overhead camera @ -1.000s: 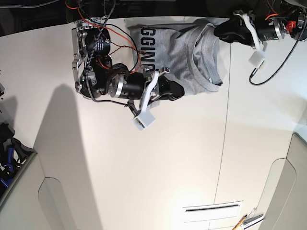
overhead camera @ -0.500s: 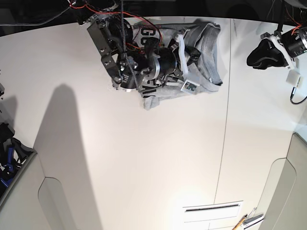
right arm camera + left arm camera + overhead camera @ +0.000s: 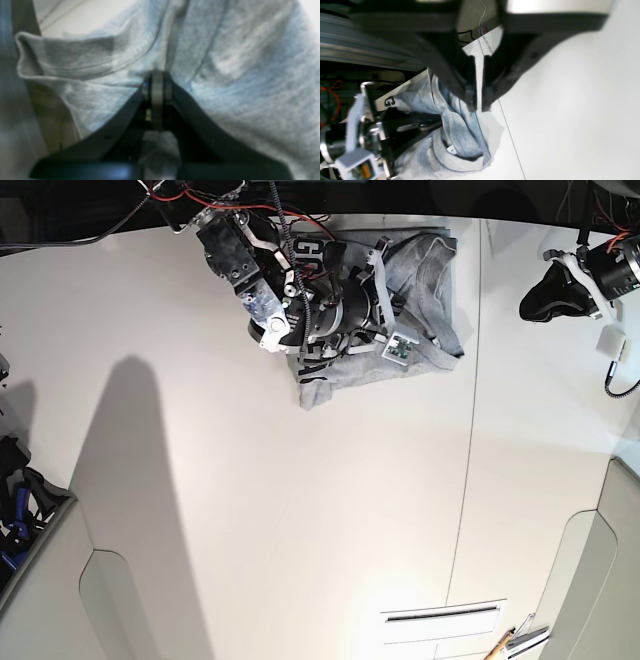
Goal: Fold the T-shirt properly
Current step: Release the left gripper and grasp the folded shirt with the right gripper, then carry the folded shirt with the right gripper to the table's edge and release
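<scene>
The heather-grey T-shirt [image 3: 436, 272] lies bunched at the table's far edge, with black lettering showing near its left side. My right arm [image 3: 330, 305] lies across it. Up close, my right gripper [image 3: 157, 75] is shut with nothing in it, above the T-shirt [image 3: 237, 62]. My left gripper [image 3: 532, 302] hangs to the right of the shirt, apart from it. In the left wrist view the left gripper [image 3: 477, 106] is shut with nothing in it, above the table seam beside the T-shirt [image 3: 460, 140], whose collar and size tag show.
A seam [image 3: 468, 450] runs down the white table [image 3: 300, 510]. A dark bin [image 3: 20, 515] sits at the left edge. A slotted white panel [image 3: 445, 615] lies near the bottom right. Red and black cables [image 3: 190, 200] hang at the top.
My right gripper has moved to the right over the shirt. My left gripper has let go, drawn away to the right and shut.
</scene>
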`<state>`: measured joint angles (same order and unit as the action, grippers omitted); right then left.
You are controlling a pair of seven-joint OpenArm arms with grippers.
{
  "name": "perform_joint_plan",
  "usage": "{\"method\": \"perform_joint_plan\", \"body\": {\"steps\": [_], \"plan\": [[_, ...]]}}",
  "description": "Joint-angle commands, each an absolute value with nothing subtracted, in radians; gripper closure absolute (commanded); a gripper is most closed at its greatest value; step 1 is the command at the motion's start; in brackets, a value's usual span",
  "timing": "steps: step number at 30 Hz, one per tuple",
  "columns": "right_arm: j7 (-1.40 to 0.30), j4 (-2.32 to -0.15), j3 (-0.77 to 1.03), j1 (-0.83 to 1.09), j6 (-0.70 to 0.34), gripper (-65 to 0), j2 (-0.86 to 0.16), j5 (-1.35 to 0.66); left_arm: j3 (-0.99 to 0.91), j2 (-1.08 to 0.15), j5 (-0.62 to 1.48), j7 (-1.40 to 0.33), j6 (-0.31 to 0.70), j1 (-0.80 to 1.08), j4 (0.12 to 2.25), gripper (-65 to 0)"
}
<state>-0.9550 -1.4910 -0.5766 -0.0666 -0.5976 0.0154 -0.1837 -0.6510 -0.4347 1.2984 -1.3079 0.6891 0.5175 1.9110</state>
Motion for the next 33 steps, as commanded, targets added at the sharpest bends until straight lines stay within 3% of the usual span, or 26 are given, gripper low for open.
{"method": "perform_joint_plan", "body": {"steps": [1, 6, 10, 17, 21, 33], "plan": [[-0.957, -1.475, -0.576, -0.080, -0.597, 0.0, 0.010, -0.179, -0.659, -0.448, 1.319, -1.290, 0.698, 0.519, 1.927, 0.0], [-0.939, -1.369, -0.567, -0.078, -0.556, 0.0, -0.019, -0.174, -0.659, -0.448, 1.319, -1.290, 0.698, 0.518, 1.927, 0.0], [-0.939, -1.366, -0.481, -0.066, -0.422, 0.0, -0.021, -0.147, -0.659, -0.448, 1.320, -1.290, 0.698, 0.519, 1.927, 0.0], [-0.938, -1.382, -0.187, -0.067, -0.288, 0.0, -0.019, -0.112, -0.659, -0.448, 1.320, -1.290, 0.698, 0.519, 1.927, 0.0], [-0.939, -1.386, 0.016, -0.065, -0.154, 0.0, -0.019, -0.164, -0.659, -0.448, 1.320, -1.290, 0.698, 0.519, 1.927, 0.0], [-0.915, -1.386, 0.640, -0.066, -0.141, 0.0, -0.023, -0.387, -0.659, -0.443, 1.320, -1.290, 0.698, 0.518, 1.927, 0.0]]}}
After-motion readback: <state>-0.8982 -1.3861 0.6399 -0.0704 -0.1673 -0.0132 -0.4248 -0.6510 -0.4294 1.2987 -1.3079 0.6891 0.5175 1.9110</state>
